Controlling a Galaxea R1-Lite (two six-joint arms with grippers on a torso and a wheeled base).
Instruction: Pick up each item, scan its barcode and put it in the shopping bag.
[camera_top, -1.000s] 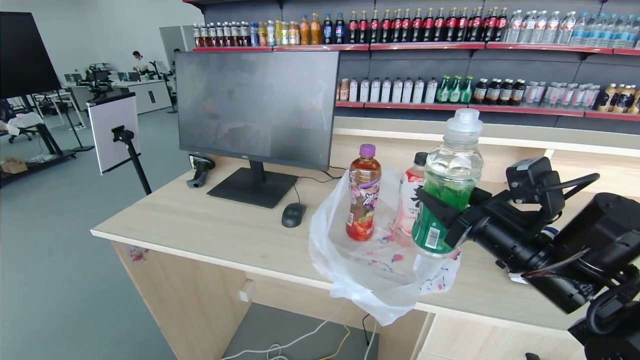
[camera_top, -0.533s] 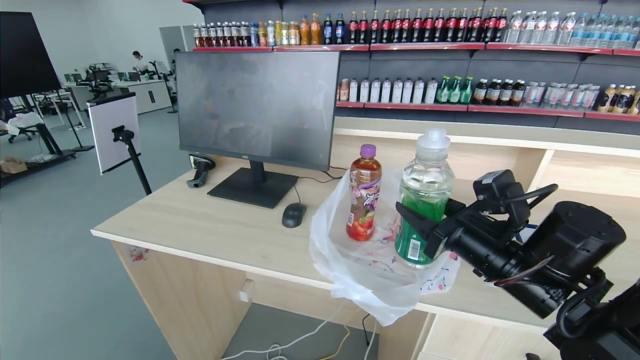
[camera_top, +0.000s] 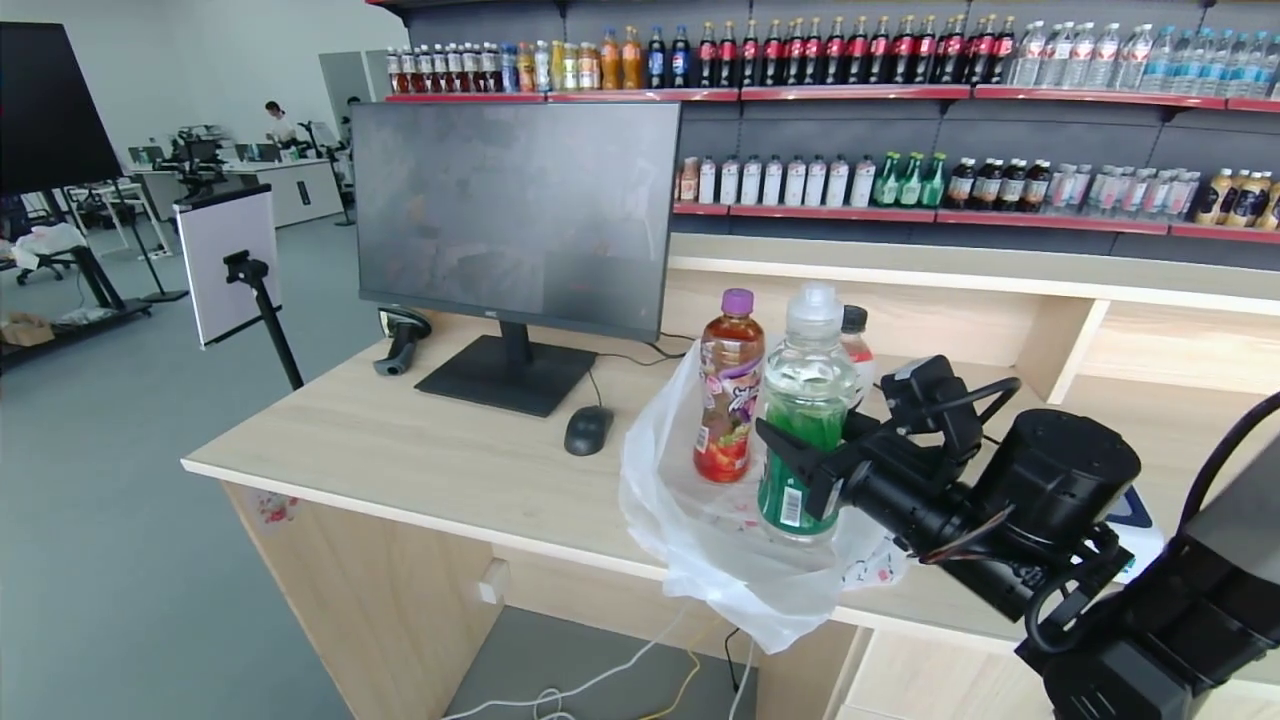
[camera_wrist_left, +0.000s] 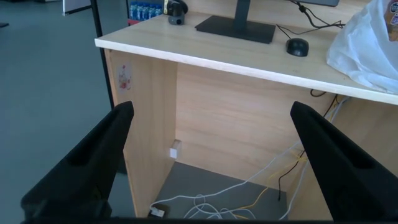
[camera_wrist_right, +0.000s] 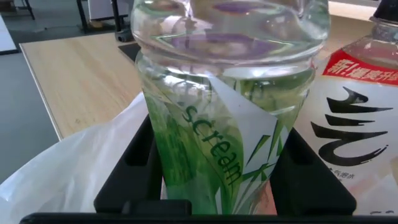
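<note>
**Bright, even light with a wide-angle bend**

Soft, diffuse light fills the room and shadows are faint. The shelves (camera_top: 850, 93) bow toward the head view's edges. The clear bottle (camera_wrist_right: 230, 93) catches pale reflections, and the monitor (camera_top: 515, 215) shows dull glare.

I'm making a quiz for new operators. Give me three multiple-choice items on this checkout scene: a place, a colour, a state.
1. Where is the black computer mouse? A) on the floor B) on the wooden counter, between the monitor stand and the white plastic shopping bag C) inside the bag
2. What colour is the orange-red drink bottle's cap? A) purple B) green C) yellow
3. What is the right gripper's state? A) open B) shut on the clear green-labelled bottle C) shut on the mouse
Answers: 1 B, it lies on bare counter beside the bag; 2 A, the cap is purple; 3 B, it clamps the bottle at its label.
</note>
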